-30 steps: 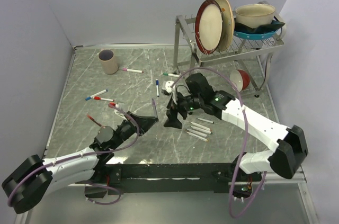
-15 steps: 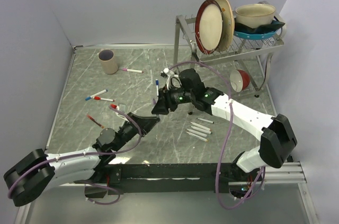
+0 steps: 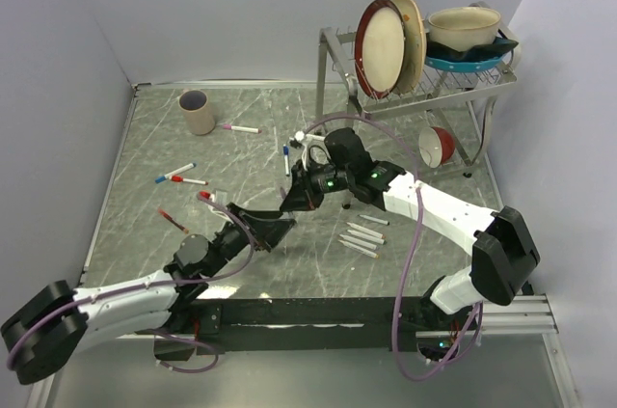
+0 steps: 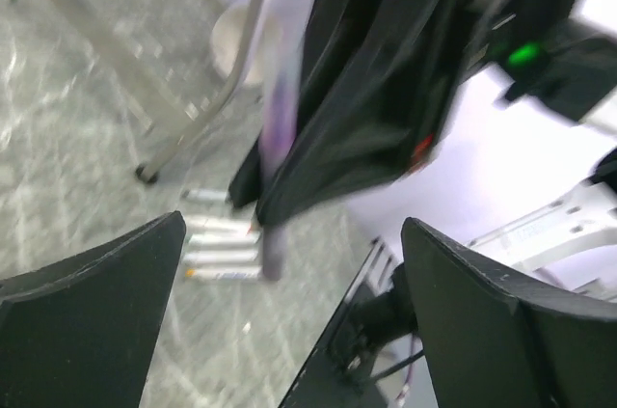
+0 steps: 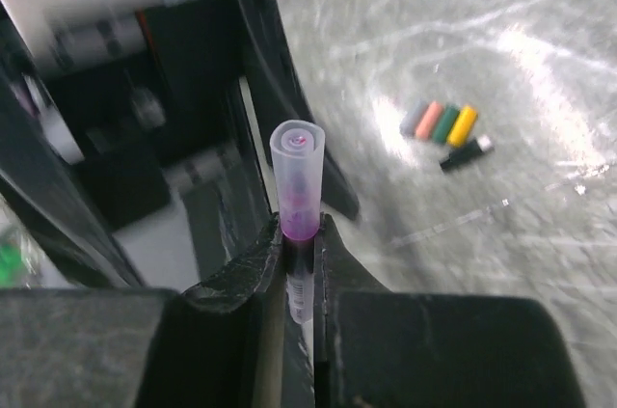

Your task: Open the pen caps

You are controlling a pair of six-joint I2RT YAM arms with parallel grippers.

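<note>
The left tool [image 4: 292, 227] has just let go and spread wide, while the right tool [image 5: 301, 234] has clamped the pen [image 5: 302, 297] above the middle of the bench [image 3: 241, 152]. Its purple cap [image 5: 298, 169] looks still fitted, so uncapping remains undone.

Translucent plastic pen cap [image 5: 297, 165], glossy marbled table [image 3: 135, 220], metal rack [image 3: 320, 90]

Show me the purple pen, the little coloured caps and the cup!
purple pen [image 5: 298, 181], right wrist view, on its see-through upper end.
coloured caps [image 5: 444, 122], right wrist view, on the green cap in the row.
cup [image 3: 198, 116], top view, on its outer side wall.
</note>
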